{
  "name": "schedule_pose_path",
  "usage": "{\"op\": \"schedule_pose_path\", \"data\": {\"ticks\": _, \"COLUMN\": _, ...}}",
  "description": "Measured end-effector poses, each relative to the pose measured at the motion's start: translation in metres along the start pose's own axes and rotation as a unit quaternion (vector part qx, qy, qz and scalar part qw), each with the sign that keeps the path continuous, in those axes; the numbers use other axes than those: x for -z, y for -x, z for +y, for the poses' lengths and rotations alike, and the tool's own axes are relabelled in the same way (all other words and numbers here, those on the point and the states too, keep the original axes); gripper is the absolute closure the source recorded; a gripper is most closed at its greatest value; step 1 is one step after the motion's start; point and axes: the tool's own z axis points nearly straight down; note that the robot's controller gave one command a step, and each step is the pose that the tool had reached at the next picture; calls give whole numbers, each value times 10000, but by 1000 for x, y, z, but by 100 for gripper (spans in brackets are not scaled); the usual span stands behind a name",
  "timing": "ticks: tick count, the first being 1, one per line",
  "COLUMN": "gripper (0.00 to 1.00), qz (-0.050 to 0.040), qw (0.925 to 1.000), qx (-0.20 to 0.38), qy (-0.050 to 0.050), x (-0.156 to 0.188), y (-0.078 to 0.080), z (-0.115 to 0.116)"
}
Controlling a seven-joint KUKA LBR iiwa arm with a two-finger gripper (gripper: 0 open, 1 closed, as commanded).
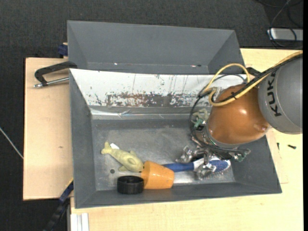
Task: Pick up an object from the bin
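Hand (198,161) down at the bin (82,143) floor, front right corner.

It sits on the right end of a blue stick-like item (180,167) lying along the front wall; can't tell whether it's apart, together or clamped on anything, the orange wrist cover (236,119) and cables block the view. The stick's left end meets an orange cup (158,175) on its side. A black cap (130,185) touches the cup's left, and a pale yellow fish toy (122,158) lies just behind them.

Blue-handled brush (180,168) with a separate orange cup at its end lies flat at the bin (82,143) front.
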Motion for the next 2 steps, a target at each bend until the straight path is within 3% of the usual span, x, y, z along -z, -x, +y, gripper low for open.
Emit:
{"op": "schedule_pose_path", "data": {"ticks": 1, "gripper": 100, "qz": 6, "qw": 9798, "qx": 2000, "qy": 2, "x": 111, "y": 37, "z": 10}}
{"op": "schedule_pose_path", "data": {"ticks": 2, "gripper": 100, "qz": 0, "qw": 9795, "qx": 2015, "qy": -21, "x": 235, "y": 47, "z": 14}}
